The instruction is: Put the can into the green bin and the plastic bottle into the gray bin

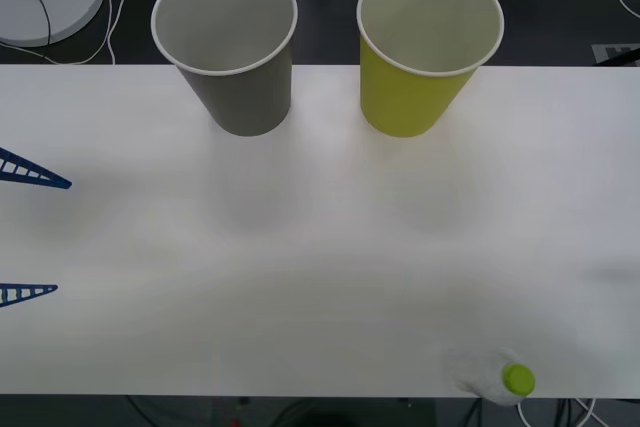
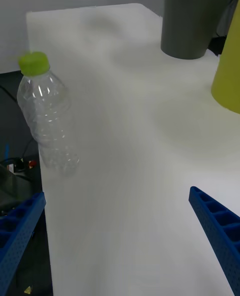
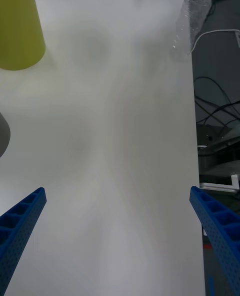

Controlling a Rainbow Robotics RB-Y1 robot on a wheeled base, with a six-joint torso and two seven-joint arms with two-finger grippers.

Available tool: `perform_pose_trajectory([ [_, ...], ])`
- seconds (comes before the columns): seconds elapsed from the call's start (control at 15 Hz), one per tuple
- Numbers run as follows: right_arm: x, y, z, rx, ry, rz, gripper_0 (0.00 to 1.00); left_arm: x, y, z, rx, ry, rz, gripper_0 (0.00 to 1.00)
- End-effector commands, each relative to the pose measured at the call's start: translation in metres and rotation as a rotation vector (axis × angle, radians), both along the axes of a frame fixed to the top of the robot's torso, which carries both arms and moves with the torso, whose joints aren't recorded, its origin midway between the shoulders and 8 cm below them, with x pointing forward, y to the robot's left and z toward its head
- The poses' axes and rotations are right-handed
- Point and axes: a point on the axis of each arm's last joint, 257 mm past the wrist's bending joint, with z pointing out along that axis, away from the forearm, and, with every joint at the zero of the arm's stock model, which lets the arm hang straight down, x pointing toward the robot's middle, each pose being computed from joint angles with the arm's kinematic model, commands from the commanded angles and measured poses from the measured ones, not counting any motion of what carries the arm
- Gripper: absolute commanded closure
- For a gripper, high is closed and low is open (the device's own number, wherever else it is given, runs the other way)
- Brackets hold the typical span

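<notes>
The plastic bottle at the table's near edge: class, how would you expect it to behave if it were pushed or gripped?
The plastic bottle looks clear and empty, so it is probably light. Standing tall and narrow at the table edge, it could tip or fall off. Its thin ribbed wall may give when squeezed.

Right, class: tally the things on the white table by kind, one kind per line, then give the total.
Bins: 2, the gray bin and the green bin
Plastic bottles: 1, the plastic bottle at the table's near edge
Cans: 0
Total: 3

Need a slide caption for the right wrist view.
Open right gripper facing upright plastic bottle at table edge.
</notes>
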Motion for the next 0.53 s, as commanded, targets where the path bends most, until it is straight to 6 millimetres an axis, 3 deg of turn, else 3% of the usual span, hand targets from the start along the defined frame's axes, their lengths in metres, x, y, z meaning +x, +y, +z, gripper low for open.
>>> perform_pose_trajectory([
  [0.07, -0.006, 0.009, -0.017, -0.005, 0.013, 0.01, 0.0, 0.0, 0.0, 0.0, 0.0, 0.0, 0.0, 0.0],
  [0.33, -0.014, 0.018, -0.035, -0.018, 0.023, 0.029, 0.0, 0.0, 0.0, 0.0, 0.0, 0.0, 0.0, 0.0],
  [0.53, -0.022, 0.038, -0.047, 0.021, 0.045, 0.057, 0.0, 0.0, 0.0, 0.0, 0.0, 0.0, 0.0, 0.0],
])
